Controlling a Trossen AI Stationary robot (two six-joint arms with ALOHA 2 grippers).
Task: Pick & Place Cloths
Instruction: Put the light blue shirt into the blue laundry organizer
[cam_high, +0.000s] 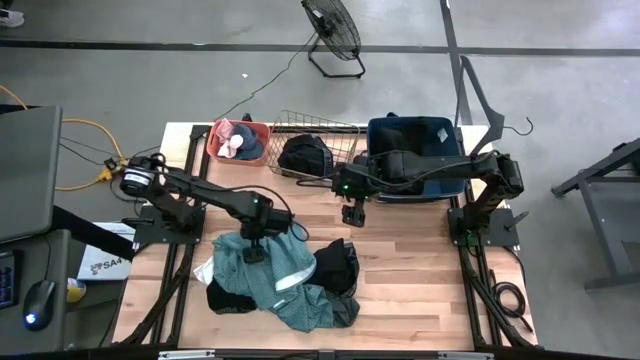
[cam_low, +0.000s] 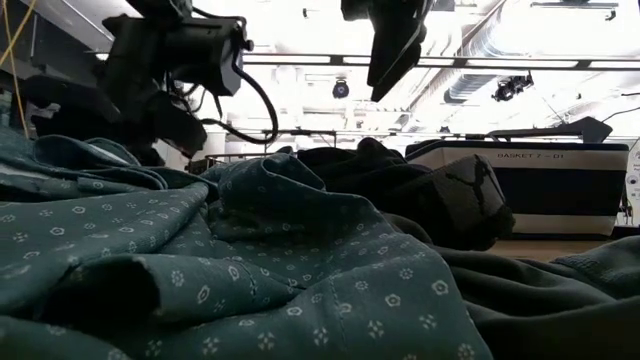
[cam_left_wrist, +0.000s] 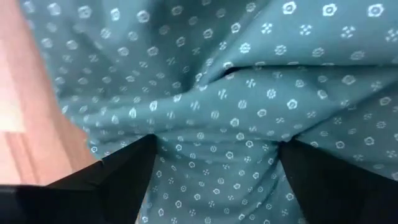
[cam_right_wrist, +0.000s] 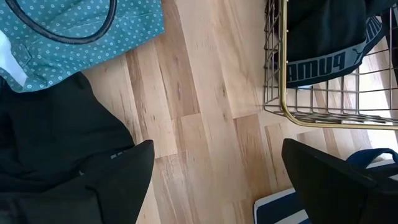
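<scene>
Two dark hands worked above the light wooden surface (cam_high: 420, 260). The left hand (cam_high: 254, 252) sat low over the large teal patterned cloth (cam_high: 262, 268), fingers (cam_left_wrist: 112, 186) spread wide astride a raised fold, not closed on it. That cloth lay heaped with black garments (cam_high: 338, 262) at the surface's 6 o'clock. The right hand (cam_high: 353, 213) hovered at centre, fingers wide and empty, with the gold wire basket (cam_high: 335, 135) at 12 o'clock holding another black garment (cam_high: 305, 155).
</scene>
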